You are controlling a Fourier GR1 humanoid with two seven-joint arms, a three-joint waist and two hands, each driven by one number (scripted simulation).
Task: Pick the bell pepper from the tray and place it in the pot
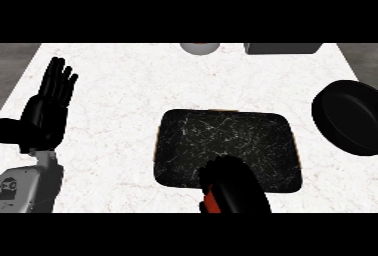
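Grasping step: right hand (235, 186) curled round the bell pepper (209, 203) at the tray's (229, 132) near edge. Next, lift it to the pot (351, 118), right of the tray.

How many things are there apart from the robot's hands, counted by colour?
Black: 2, the dark marbled square tray and the round black pot.
Grey: 2, the pale grey round thing and the dark grey box-shaped thing at the far edge.
Red: 1, the red bell pepper under the right hand.
Total: 5.
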